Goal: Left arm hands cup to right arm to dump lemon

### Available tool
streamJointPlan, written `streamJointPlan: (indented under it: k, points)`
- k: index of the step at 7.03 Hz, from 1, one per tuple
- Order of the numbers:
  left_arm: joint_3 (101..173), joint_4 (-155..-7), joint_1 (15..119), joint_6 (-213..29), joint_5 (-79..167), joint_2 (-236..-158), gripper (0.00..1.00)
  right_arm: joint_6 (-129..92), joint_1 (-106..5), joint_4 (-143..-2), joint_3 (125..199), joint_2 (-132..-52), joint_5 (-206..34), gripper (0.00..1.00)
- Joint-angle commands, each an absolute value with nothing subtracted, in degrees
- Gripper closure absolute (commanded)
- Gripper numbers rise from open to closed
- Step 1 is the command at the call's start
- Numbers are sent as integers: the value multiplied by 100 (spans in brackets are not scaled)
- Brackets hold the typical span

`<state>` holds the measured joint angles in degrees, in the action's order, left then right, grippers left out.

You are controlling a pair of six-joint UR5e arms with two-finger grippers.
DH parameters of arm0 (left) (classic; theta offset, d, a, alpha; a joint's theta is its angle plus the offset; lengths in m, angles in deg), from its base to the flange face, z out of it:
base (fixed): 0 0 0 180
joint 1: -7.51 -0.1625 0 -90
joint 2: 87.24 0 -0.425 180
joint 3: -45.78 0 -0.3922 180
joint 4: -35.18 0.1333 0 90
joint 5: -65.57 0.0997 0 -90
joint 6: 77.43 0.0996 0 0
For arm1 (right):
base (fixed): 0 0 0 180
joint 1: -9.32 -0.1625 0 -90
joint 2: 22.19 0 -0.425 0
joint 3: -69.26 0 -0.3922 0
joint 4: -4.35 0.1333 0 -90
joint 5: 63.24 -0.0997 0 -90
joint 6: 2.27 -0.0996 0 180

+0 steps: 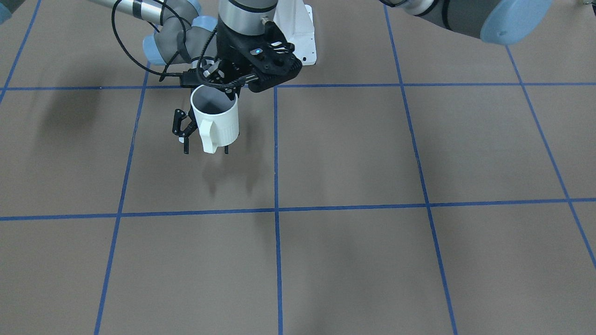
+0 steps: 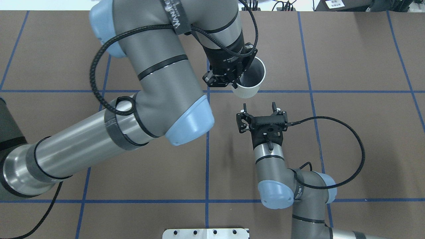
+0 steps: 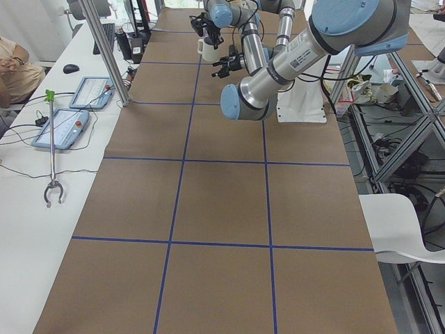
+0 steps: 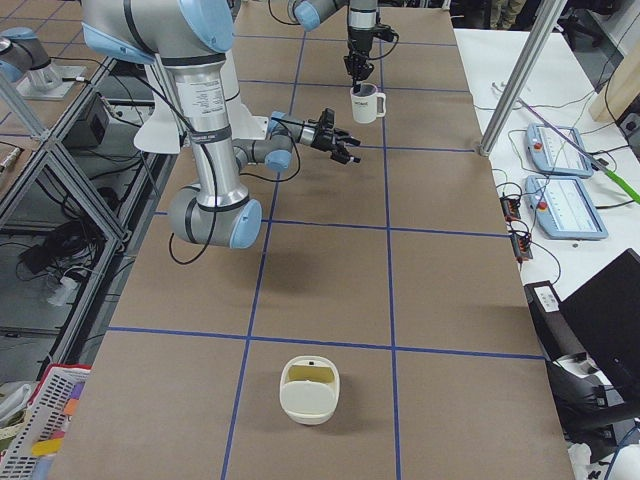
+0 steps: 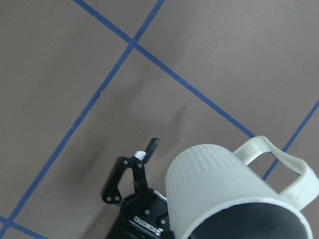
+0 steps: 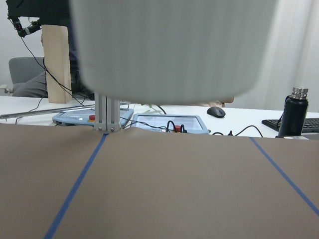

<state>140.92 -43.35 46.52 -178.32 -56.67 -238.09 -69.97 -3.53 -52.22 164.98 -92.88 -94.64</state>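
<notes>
My left gripper [image 2: 236, 83] is shut on the rim of the white cup [image 2: 253, 79] and holds it upright above the table. The cup also shows in the front view [image 1: 218, 120], with its handle toward that camera, and in the left wrist view [image 5: 224, 189]. My right gripper [image 2: 259, 106] is open and empty, and its fingers [image 5: 151, 145] point below the cup from just short of it, without touching. The cup's ribbed wall [image 6: 174, 45] fills the top of the right wrist view. The lemon is out of sight; the visible part of the cup's inside is plain grey.
A cream container [image 4: 309, 388] with a yellowish inside stands on the brown mat toward the table's right end. The robot's white base [image 1: 298, 28] is behind the grippers. A side bench holds tablets [image 4: 565, 205] and a dark bottle [image 6: 293, 112].
</notes>
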Motion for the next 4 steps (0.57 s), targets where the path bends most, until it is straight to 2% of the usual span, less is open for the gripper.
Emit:
streamJointPlan:
  k: [1,2,4]
  points:
    - [15304,-4330,4915,-16785,-5668,-22293,100,-5821,-779,-3992,16708,-10196,-10555,0]
    - [15640,-4348,5073,-15961,-5668,-21598,100,-5695,-1130,-3629,16743,-10504,-11213,0]
    - [15809,-4662,5504,-14177,-5703,-20342,100,-5527,-2523,-3494,17076,-10944,-13754,0]
